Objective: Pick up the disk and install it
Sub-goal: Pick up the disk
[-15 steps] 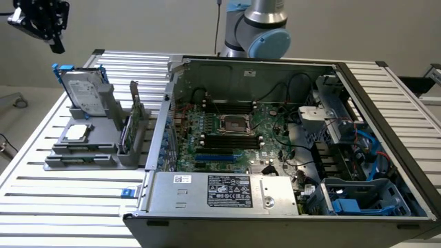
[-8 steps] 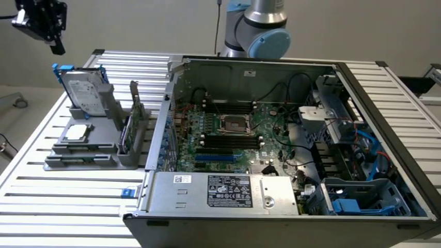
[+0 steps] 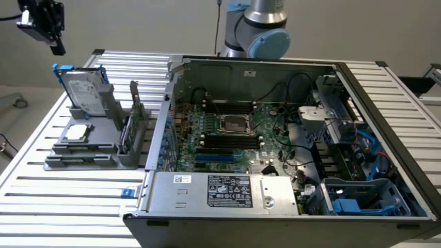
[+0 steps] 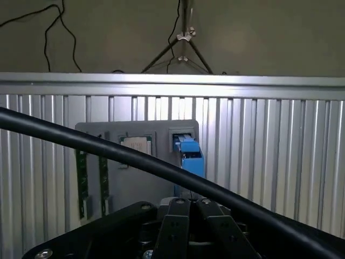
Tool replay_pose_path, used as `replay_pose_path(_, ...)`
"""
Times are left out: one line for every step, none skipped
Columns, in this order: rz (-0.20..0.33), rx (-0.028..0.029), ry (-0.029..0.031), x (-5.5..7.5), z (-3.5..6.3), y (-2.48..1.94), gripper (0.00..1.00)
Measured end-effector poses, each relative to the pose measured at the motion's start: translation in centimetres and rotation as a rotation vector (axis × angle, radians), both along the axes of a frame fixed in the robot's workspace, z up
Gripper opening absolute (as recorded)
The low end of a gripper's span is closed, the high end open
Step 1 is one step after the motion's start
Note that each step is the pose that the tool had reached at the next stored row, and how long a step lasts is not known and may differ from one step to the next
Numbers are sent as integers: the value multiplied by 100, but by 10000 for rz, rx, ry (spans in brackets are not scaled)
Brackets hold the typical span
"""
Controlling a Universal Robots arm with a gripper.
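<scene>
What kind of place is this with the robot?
Probably a robot lab or test bench: a robot arm rises behind an open computer case on a ribbed metal table, with the disk upright in a grey parts holder.

No word, brand or number can be read anywhere. The metal power supply (image 3: pixel 175 199) in the open computer case (image 3: pixel 276 227) carries a black label (image 3: pixel 230 190) with white print and rows of small marks, all too fine to make out. Beside it sits a small white sticker (image 3: pixel 182 179), also illegible. The disk (image 3: pixel 86 95) bears a white printed label, its lines unreadable. A pale sticker (image 3: pixel 247 73) on the case's far wall is no clearer.
</scene>
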State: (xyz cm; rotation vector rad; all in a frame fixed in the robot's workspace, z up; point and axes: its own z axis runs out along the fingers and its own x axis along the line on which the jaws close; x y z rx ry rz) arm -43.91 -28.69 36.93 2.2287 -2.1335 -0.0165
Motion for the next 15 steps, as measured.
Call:
replay_pose_path(134, 11, -13, 0, -1, 0, 11)
replay_pose_path(219, 26, -36, 0, 0, 2, 11)
replay_pose_path(270, 53, -72, -1, 0, 7, 11)
replay_pose_path(293, 86, -140, -2, -2, 9, 11)
replay_pose_path(299, 114, -233, -9, -1, 11, 11)
replay_pose_path(299, 121, -336, -24, -1, 11, 11)
replay_pose_path(300, 120, -415, -39, -1, 11, 11)
replay_pose_path(302, 120, -452, -52, -1, 11, 11)
replay_pose_path(302, 120, -464, -60, -1, 10, 11)
replay_pose_path(306, 119, -463, -63, 0, 10, 11)
replay_pose_path(308, 119, -463, -65, 0, 10, 12)
replay_pose_path(308, 119, -463, -67, 0, 10, 17)
replay_pose_path(308, 119, -464, -70, -1, 11, 24)
replay_pose_path(309, 120, -465, -73, -1, 10, 24)
replay_pose_path(309, 120, -468, -76, -3, 11, 30)
